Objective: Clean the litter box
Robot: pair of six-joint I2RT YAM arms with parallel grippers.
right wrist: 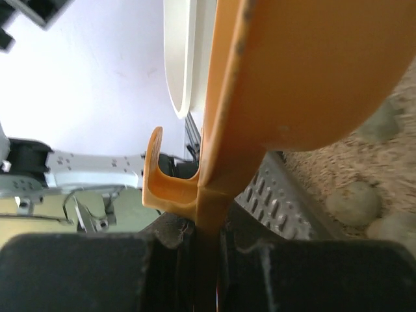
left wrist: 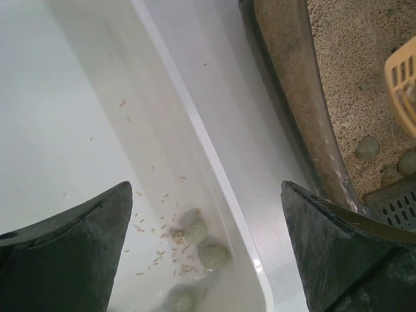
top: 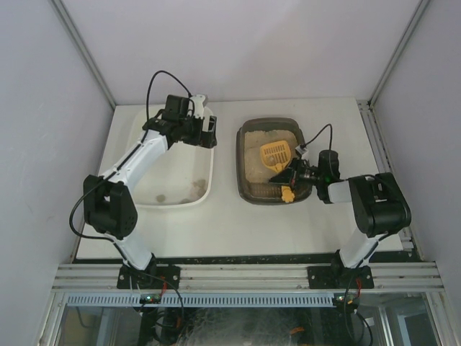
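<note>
Litter box: dark brown-grey tray (top: 240, 166) on the right half of the table (top: 223, 223), sandy beige litter inside, sitting just beside the white tub but not touching it.

White tub: bigger rectangular tub (top: 212, 169) on the left half of the table. The left wrist view shows a strip of bare table between its rim (left wrist: 195, 130) and the litter box rim (left wrist: 292, 97).

Scoop: yellow slotted scoop (top: 276, 155), head over the litter near the middle of the box, handle running back toward the box's near rim. Its hooked handle end (right wrist: 156, 175) pokes out to one side.

Right jaws: closed tight on the scoop handle (right wrist: 211, 214) (the right wrist view has yellow plastic across much of its upper right). The right arm (top: 367, 202) reaches in from the right.

Left jaws: spread wide, nothing between them, hanging above the tub's far right corner. The left arm (top: 137, 162) stretches across the tub.

Clumps in the tub: a few greyish lumps (left wrist: 195, 227) by the tub wall, with stray litter bits scattered around them.

Clumps in the box: a couple of rounded grey-green lumps (left wrist: 367, 148) lie on the litter close to the scoop.

Grey slotted piece: some perforated grey plastic (right wrist: 276, 195) right next to the scoop handle, can't tell what it is.
</note>
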